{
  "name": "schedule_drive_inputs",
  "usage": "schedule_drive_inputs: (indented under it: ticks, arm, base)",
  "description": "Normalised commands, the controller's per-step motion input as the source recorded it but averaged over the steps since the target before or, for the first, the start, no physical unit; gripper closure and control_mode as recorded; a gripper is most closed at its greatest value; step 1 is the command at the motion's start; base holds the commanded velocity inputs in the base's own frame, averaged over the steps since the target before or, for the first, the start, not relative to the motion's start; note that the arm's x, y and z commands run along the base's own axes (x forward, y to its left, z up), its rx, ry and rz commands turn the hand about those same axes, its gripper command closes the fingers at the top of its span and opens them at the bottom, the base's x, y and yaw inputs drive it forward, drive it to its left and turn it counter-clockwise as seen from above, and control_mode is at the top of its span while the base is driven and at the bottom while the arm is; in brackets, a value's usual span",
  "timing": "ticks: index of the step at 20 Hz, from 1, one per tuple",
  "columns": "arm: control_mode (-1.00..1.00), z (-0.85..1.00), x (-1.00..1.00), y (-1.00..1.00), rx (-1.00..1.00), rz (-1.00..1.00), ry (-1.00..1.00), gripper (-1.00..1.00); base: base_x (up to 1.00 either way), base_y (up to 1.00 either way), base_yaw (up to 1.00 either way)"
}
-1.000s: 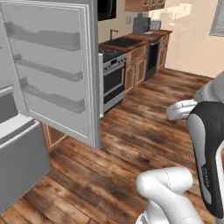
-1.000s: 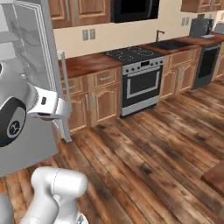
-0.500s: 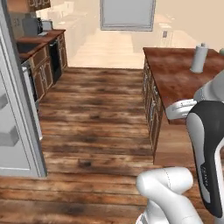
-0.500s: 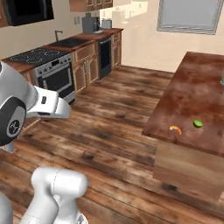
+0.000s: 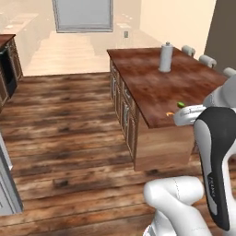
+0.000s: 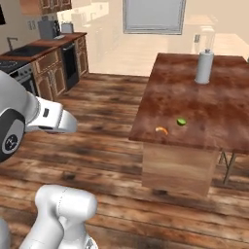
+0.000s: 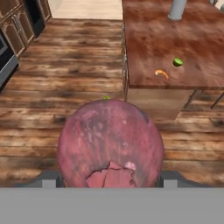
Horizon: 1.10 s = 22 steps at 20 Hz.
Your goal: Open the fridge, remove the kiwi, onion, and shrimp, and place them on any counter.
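The reddish-purple onion (image 7: 110, 144) sits large in the hand view, with my gripper (image 7: 109, 178) shut on it; its dark fingers (image 7: 49, 178) show on either side. The hand hangs over the wooden floor short of the counter (image 7: 148, 43). The green kiwi (image 7: 177, 62) and the orange shrimp (image 7: 161, 74) lie close together near the counter's near edge. Both base views show the kiwi (image 5: 180, 104) (image 6: 181, 121) and the shrimp (image 5: 170, 113) (image 6: 161, 130) on the counter (image 5: 152, 83) (image 6: 219, 112). A light-grey edge of the fridge (image 5: 7, 184) stands at the lower left.
A white paper-towel roll (image 5: 165, 57) (image 6: 204, 67) stands upright farther back on the counter. Stools (image 5: 207, 60) line its far side. Wooden cabinets with a stove and sink (image 6: 29, 58) run along the left wall. Open wooden floor (image 5: 69, 120) lies between them and the island.
The whole picture has swung from the open fridge and stove round to the island, so the base has turned. The onion stays in the gripper.
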Motion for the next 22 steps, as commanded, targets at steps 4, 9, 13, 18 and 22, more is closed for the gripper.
schedule_drive_inputs:
  ticks: [4,9,13,18,22]
  arm:
    - [1.00,0.00,0.00,0.00,0.00,0.00,0.00,1.00]
    - [1.00,0.00,0.00,0.00,0.00,0.00,0.00,1.00]
    - [1.00,0.00,0.00,0.00,0.00,0.00,0.00,1.00]
    - [1.00,0.00,0.00,0.00,0.00,0.00,0.00,1.00]
    - [1.00,0.00,0.00,0.00,0.00,0.00,0.00,1.00]
  base:
    - [0.26,-0.25,-0.10]
    - [0.42,-0.31,-0.02]
    - [0.37,-0.55,0.00]
    - [0.37,-0.75,0.00]
    - [0.40,-0.75,0.00]
